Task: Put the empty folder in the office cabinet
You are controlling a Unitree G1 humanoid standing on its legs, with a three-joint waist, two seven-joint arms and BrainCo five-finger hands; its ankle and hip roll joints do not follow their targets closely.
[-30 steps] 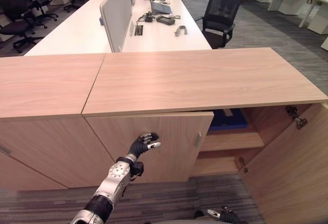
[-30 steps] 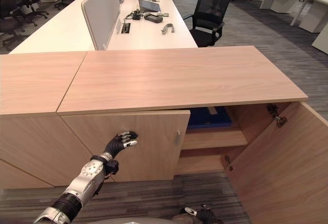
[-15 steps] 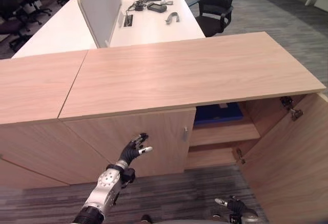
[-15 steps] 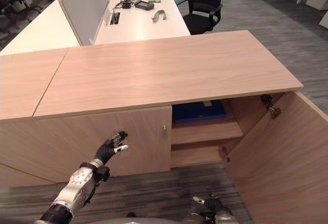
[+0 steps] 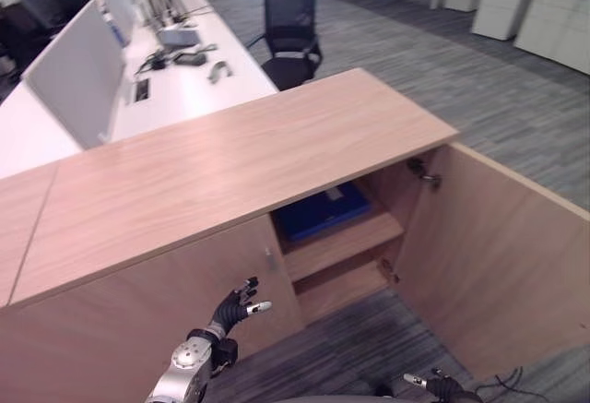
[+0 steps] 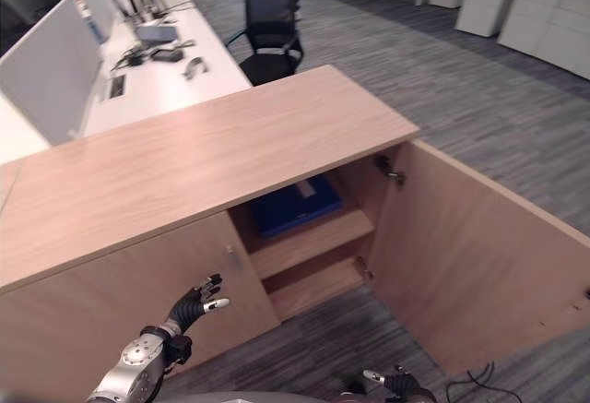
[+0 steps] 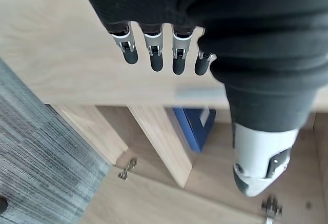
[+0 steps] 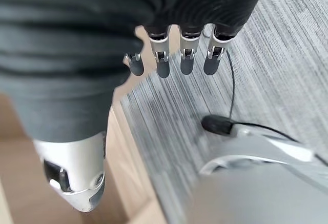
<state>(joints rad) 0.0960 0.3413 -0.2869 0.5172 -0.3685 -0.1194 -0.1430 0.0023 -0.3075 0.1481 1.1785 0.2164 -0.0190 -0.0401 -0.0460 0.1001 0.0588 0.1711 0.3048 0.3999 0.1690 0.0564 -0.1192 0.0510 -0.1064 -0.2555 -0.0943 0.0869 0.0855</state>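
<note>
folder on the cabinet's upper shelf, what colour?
Blue: the flat folder lies on the upper shelf; the left eye view shows it best.

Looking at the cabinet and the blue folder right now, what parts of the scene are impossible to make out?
- Blue folder: its back half sits in shadow under the cabinet top; whether it is empty cannot be told.
- Lower shelf: its depth is hidden behind the closed left door.
- Right hand: cut off by the bottom edge in the eye views.
- Items on the white desk: too small to identify.
</note>
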